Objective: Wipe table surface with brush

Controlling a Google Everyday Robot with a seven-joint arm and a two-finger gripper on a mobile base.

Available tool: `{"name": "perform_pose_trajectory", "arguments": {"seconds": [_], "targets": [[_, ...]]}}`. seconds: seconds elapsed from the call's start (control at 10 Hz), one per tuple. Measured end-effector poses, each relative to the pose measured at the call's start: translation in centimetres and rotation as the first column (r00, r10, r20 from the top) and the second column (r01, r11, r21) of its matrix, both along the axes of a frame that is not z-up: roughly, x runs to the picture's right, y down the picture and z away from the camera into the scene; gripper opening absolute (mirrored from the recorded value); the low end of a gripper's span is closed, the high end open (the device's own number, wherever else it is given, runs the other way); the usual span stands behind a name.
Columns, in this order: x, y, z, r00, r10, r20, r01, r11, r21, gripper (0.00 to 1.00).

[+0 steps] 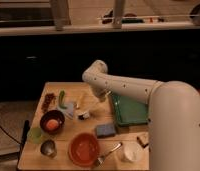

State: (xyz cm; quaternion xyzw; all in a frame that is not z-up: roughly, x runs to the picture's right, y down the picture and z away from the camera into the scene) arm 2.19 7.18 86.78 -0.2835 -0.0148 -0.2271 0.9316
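The table surface (pixel 94 121) is a light tan wooden top crowded with dishes. My gripper (pixel 99 96) hangs over its middle, just left of the green tray, at the end of the white arm that reaches in from the right. It is shut on the brush (pixel 85 114). The brush slants down to the left from the gripper, and its small dark head rests on the wood between the dark bowl and the sponge. Most of the handle is in view.
A green tray (pixel 129 111) lies right of the gripper. A blue-grey sponge (pixel 106 130), orange bowl (pixel 84 148), metal utensil (pixel 108 152) and white cup (pixel 129 152) sit in front. A dark bowl (pixel 52 121), green cup (pixel 35 134), metal cup (pixel 48 147) and small items crowd the left side.
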Motion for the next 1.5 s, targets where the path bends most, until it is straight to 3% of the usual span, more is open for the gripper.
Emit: {"name": "perform_pose_trajectory", "arguments": {"seconds": [0.3,0.5,0.7,1.1,1.5], "targets": [[-0.1,1.6,-0.1,0.999,-0.027,0.021,0.028,0.9987,-0.042,0.00],[1.7,3.1,-0.4,1.000,-0.024,0.002,0.024,0.9963,-0.082,0.00],[3.8,3.7,-0.6,0.999,-0.008,-0.035,0.004,0.9952,-0.097,0.00],[7.3,1.9,-1.3,0.990,0.058,-0.130,-0.065,0.9967,-0.049,0.00],[7.8,-1.1,-0.7,0.982,0.105,-0.154,-0.102,0.9944,0.028,0.00]]}}
